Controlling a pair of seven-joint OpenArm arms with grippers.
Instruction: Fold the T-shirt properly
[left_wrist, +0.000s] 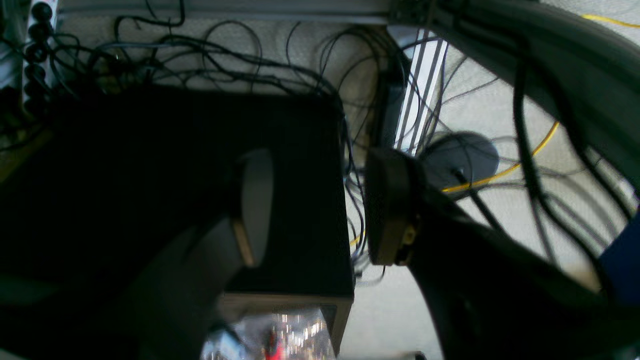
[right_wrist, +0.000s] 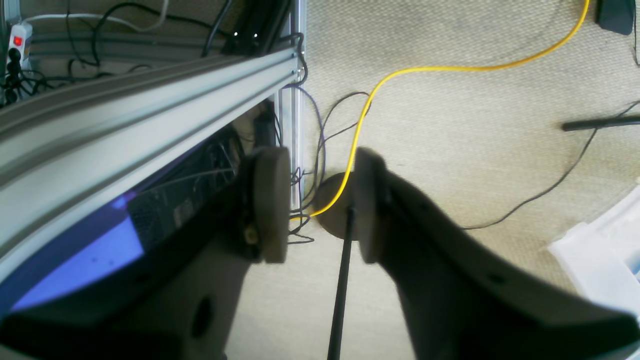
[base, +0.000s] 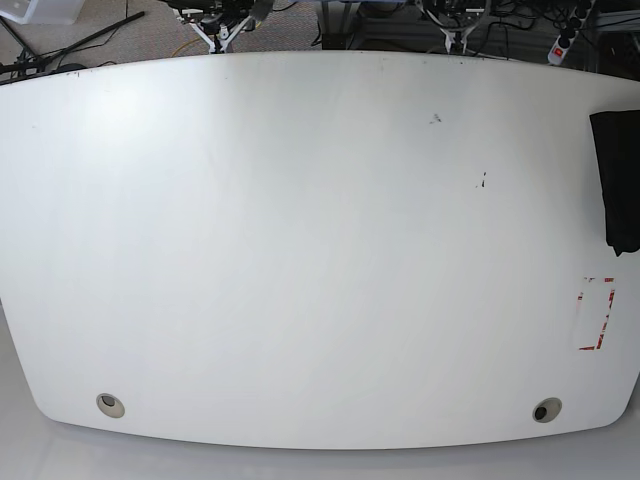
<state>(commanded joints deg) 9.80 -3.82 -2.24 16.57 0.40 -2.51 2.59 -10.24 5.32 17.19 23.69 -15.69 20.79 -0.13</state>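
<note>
At table's right edge, black T-shirt partly visible, left end effector released, right end effector released

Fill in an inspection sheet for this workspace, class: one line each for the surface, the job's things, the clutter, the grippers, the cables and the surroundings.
Surface: white table, a few small dark marks, two round holes near the front edge.
Job's things: black T-shirt at the table's right edge, partly out of frame; graphic not visible.
Clutter: red-and-white tape outline below the shirt.
Grippers: left gripper and right gripper both open, empty, pointing at the floor; both show in the base view.
Cables: yellow cable and tangled black cables on the floor.
Surroundings: beige carpet, aluminium frame rail.
</note>
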